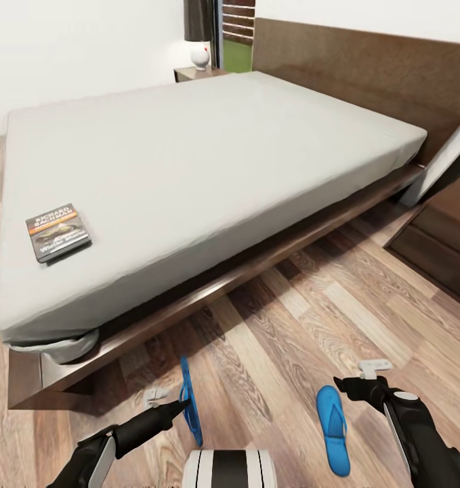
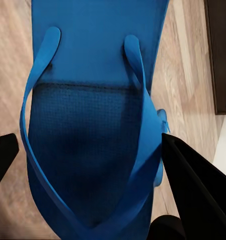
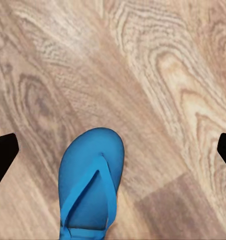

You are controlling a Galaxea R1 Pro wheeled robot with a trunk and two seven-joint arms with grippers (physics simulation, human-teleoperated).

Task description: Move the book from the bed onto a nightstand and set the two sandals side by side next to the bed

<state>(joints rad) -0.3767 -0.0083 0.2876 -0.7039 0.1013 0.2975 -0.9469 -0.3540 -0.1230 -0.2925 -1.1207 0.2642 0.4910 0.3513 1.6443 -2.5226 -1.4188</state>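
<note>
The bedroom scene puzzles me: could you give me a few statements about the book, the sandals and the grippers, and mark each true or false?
1. The book lies on the bed. True.
2. Both sandals lie flat on the floor. False: the left gripper holds one sandal on edge; the other sandal lies flat on the floor.
3. The right gripper is open and holds nothing. True.
4. The book is open. False: it is closed, cover up.
5. The lamp stands on the bed. False: it stands on the nightstand beyond it.

blue sandal (image 3: 90, 187) flat on wood floor (image 3: 158, 85), straps up, R hand (image 3: 113, 150) fingertips spread wide at pic edges
</note>
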